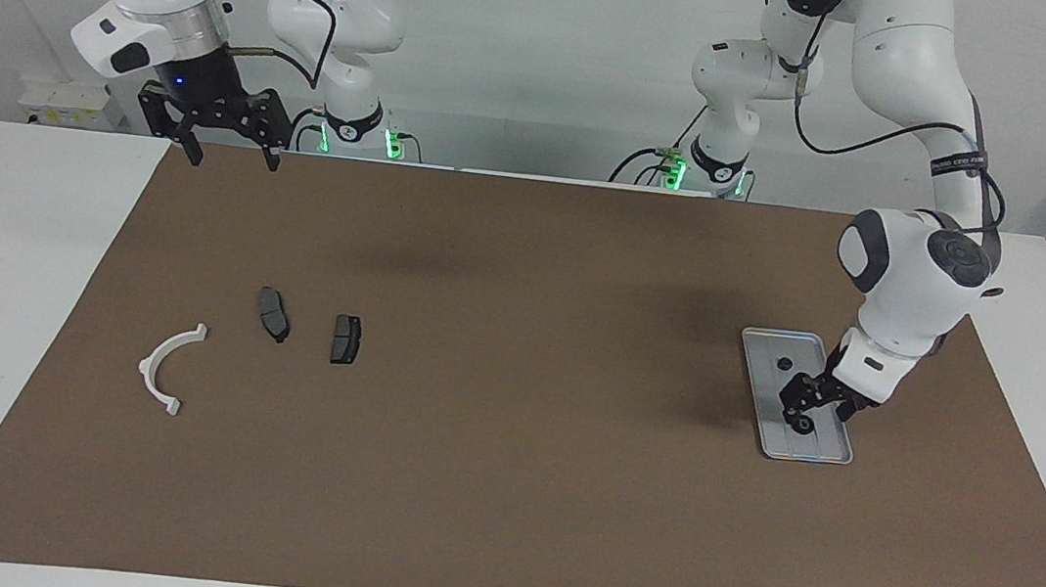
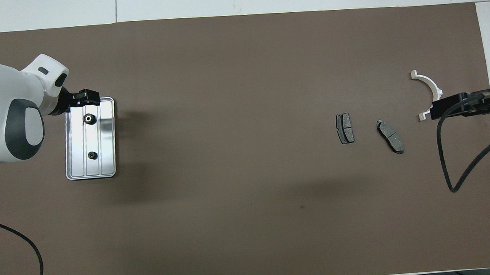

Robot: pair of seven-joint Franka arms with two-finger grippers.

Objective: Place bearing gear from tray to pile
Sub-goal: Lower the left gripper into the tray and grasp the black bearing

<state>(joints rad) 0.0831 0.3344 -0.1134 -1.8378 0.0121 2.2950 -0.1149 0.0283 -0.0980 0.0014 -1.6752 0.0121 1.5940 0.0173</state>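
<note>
The silver tray (image 1: 761, 352) (image 2: 108, 137) lies at the left arm's end of the mat with two small black bearing gears in it. My left gripper (image 1: 810, 412) (image 2: 86, 98) is low over the gear farther from the robots (image 1: 801, 425) (image 2: 88, 118), fingers apart above it, not yet around it. The other gear (image 1: 783, 364) (image 2: 93, 155) lies free. The pile is a white bracket (image 1: 148, 367) (image 2: 433, 85) and two dark pads (image 1: 273, 313) (image 2: 345, 128). My right gripper (image 1: 233, 160) (image 2: 435, 111) waits open and empty, high over the mat's edge by its base.
The brown mat (image 1: 503, 469) covers most of the white table. A black cable (image 2: 464, 171) hangs from the right arm over the mat near the pile. Another cable (image 2: 17, 245) trails from the left arm at the mat's corner.
</note>
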